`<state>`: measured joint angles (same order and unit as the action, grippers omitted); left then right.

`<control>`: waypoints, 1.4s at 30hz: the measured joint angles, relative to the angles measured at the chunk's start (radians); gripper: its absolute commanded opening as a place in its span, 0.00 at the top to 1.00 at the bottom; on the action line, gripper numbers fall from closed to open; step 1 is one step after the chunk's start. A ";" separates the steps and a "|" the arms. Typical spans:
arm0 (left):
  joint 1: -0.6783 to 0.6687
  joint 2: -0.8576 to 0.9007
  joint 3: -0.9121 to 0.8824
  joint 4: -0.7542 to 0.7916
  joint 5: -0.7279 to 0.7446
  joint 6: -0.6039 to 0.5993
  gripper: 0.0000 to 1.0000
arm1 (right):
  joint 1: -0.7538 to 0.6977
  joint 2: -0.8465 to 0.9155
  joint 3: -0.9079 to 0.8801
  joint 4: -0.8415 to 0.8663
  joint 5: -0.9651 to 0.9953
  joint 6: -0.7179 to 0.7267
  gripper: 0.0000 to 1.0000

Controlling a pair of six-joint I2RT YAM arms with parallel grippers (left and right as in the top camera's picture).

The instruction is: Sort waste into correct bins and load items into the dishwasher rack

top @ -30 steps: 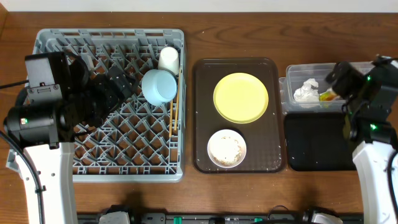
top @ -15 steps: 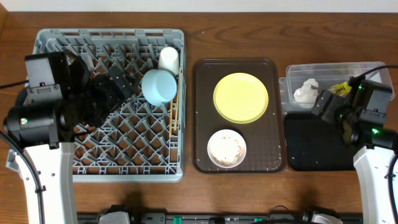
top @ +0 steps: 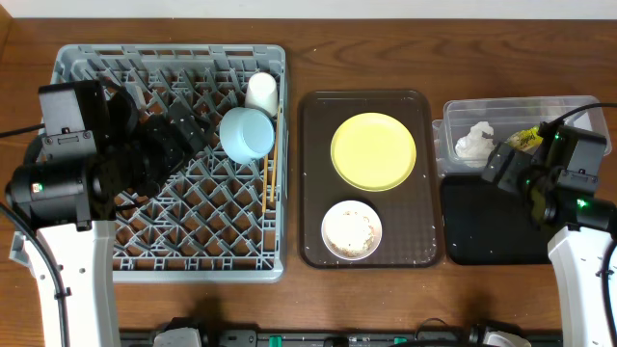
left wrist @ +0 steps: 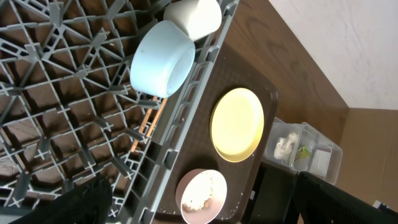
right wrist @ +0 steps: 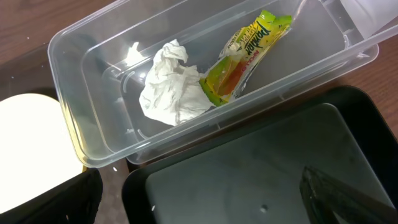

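The grey rack (top: 169, 222) holds the light blue bowl (top: 246, 133), white cup (top: 260, 92) and chopsticks (top: 270, 178). The yellow plate (top: 373, 151) and the white bowl (top: 351, 229) with rice-like scraps sit on a brown tray. The clear tub (right wrist: 81, 50) holds the crumpled tissue (right wrist: 171, 93) and the green-and-yellow wrapper (right wrist: 245, 56). My right gripper (right wrist: 199, 190) is open and empty over the black tray (right wrist: 261, 168), just in front of the tub. My left gripper (top: 193, 133) is open and empty above the rack, left of the blue bowl.
The brown serving tray (top: 313, 193) lies between the rack and the two bins. The black tray (top: 482, 236) sits directly in front of the clear tub (top: 540, 104) at the right. Bare wooden table runs along the front and back edges.
My right gripper has pulled back from over the clear tub to the black tray's rear edge. The wrapper now lies uncovered in the tub. The left arm has not moved.
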<state>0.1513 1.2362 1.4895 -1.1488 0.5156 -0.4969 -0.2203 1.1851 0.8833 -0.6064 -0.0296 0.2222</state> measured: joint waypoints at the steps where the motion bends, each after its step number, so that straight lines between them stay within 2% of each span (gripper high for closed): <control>1: 0.000 0.000 0.000 0.000 0.000 0.000 0.05 | 0.000 0.000 0.000 0.000 0.000 0.000 0.01; 12: 0.000 0.000 0.000 0.001 0.000 0.000 0.05 | 0.000 0.000 0.000 -0.003 -0.001 0.000 0.01; 18: 0.000 0.000 0.000 0.093 0.001 0.000 0.05 | 0.000 0.000 0.000 -0.006 -0.001 0.000 0.01; 23: 0.000 0.000 0.000 0.064 0.001 0.000 0.05 | 0.000 0.000 0.000 -0.007 -0.001 0.000 0.01; 27: 0.000 0.000 0.000 0.052 0.001 0.000 0.01 | 0.000 0.000 0.000 -0.012 -0.001 0.000 0.01; 29: 0.000 0.000 0.000 0.018 0.002 -0.004 0.24 | 0.000 0.000 0.000 -0.012 -0.001 0.000 0.01; 31: -0.005 0.000 0.000 -0.058 0.002 -0.003 0.36 | 0.000 0.000 0.000 -0.013 -0.001 0.000 0.01; 36: -0.089 0.000 -0.001 -0.167 0.002 0.037 0.50 | 0.000 0.000 0.000 -0.015 -0.001 0.000 0.01; 39: -0.184 0.000 -0.001 -0.194 0.001 0.065 0.61 | 0.000 0.000 0.000 -0.014 -0.001 0.000 0.01; 42: -0.288 0.000 -0.001 -0.193 -0.010 0.079 0.67 | 0.000 0.000 0.000 -0.015 -0.001 0.000 0.01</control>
<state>-0.1371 1.2362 1.4887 -1.3422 0.5060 -0.4179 -0.2203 1.1851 0.8833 -0.6212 -0.0303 0.2218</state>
